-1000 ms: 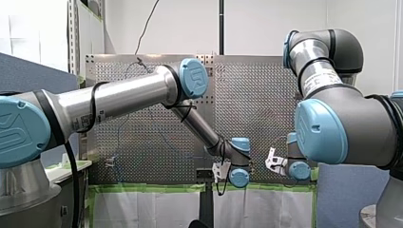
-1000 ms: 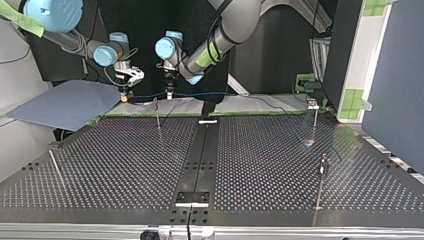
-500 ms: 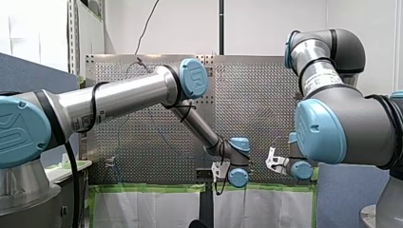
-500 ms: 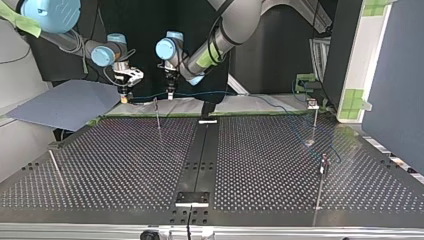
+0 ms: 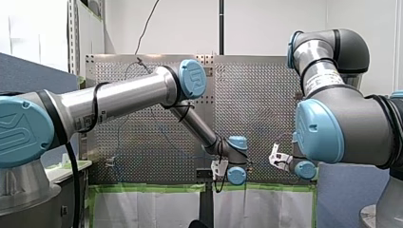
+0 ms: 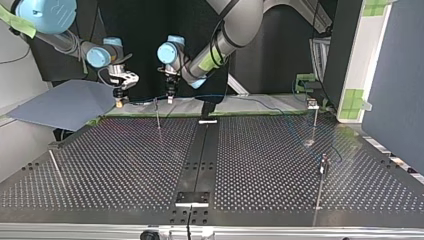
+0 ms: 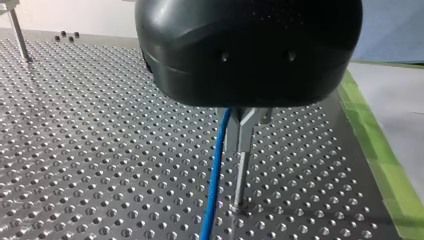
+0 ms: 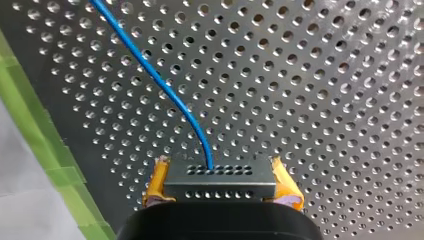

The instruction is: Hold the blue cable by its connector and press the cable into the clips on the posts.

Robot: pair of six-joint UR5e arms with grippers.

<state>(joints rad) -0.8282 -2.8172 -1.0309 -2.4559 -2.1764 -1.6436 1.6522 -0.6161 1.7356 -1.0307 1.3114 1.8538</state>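
In the top view, over the far left edge of the table, my right gripper had slid further left and a little lower during the last second. This carried the connector away from the far-left post. Its yellow pads were clamped on the connector's two ends.

That pull had drawn the blue cable straighter through the air to my left gripper, which had barely shifted and hung just right of the post. I judged this to be taking up slack so the run could be lined up over the clip and pressed in. The cable did not look seated there yet.

Whether my left gripper was closed on the cable or only guiding it, I could not tell. Its wrist view showed the cable passing under its body, close beside a slim metal upright.

The cable was thin, glossy and limp, leaving the dark, perforated connector in a soft curve. Further right it sagged toward the near-right post, too fine to follow.
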